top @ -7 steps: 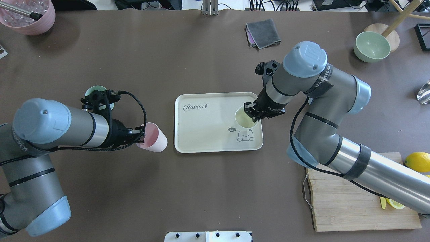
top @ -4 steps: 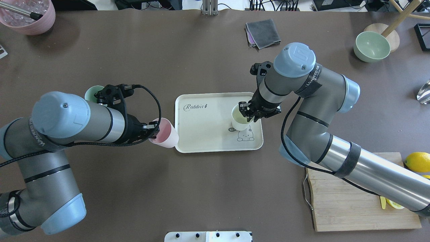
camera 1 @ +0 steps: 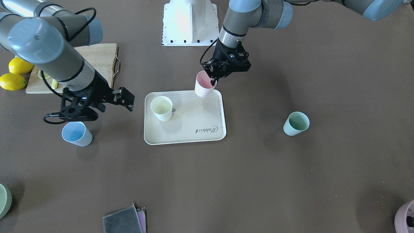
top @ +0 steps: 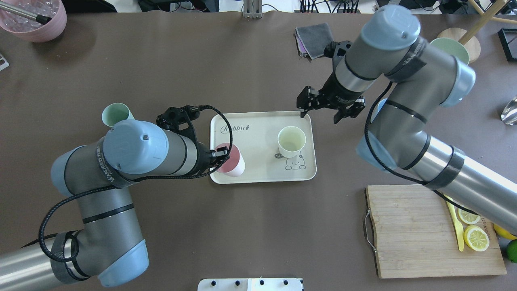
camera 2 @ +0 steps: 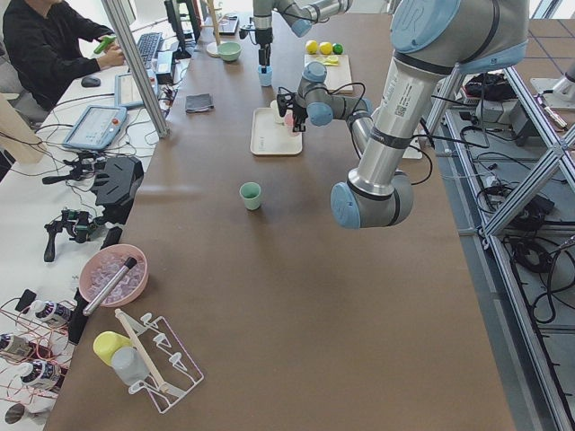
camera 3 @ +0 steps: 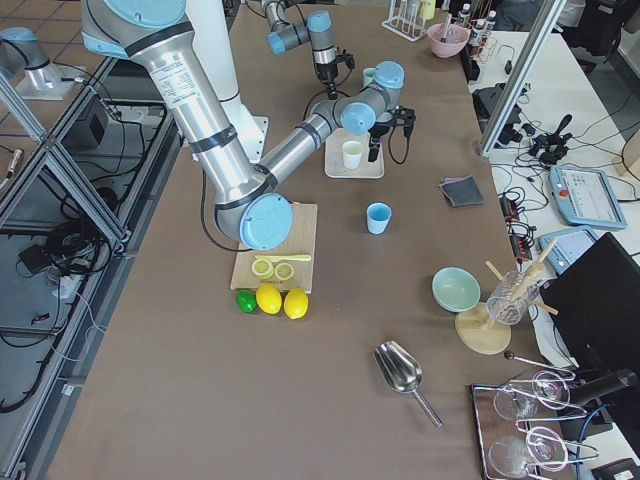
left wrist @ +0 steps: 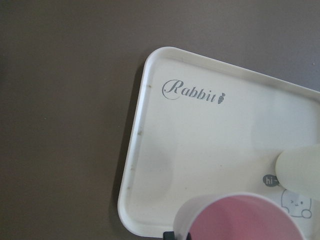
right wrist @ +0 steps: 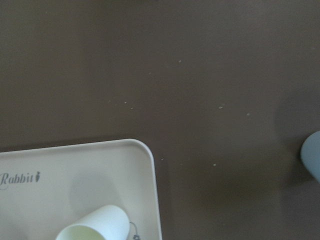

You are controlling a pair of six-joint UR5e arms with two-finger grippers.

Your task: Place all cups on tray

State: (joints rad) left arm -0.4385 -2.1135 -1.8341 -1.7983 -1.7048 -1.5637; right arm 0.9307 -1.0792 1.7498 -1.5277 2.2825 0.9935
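Note:
The cream "Rabbit" tray (top: 258, 171) lies mid-table, also in the front view (camera 1: 187, 134). The pale yellow cup (top: 291, 141) stands upright on it. My left gripper (top: 220, 155) is shut on the rim of the pink cup (top: 231, 161) and holds it over the tray's corner nearest the robot; the wrist view shows the cup's rim (left wrist: 245, 217) above the tray (left wrist: 200, 140). My right gripper (top: 326, 110) is open and empty beyond the tray's far right corner. The mint cup (top: 115, 114) stands left of the tray. The blue cup (camera 1: 77, 133) stands right of it, mostly hidden overhead.
A grey cloth (top: 313, 38) and a green bowl (top: 450, 44) are at the far side. A mauve pot (top: 34, 20) is at the far left corner. A wooden cutting board (top: 416, 234) with lemon slices lies near right.
My left arm carried the pink cup rightward to over the tray's corner. My right gripper let go of the yellow cup, opened and drew away to the far right.

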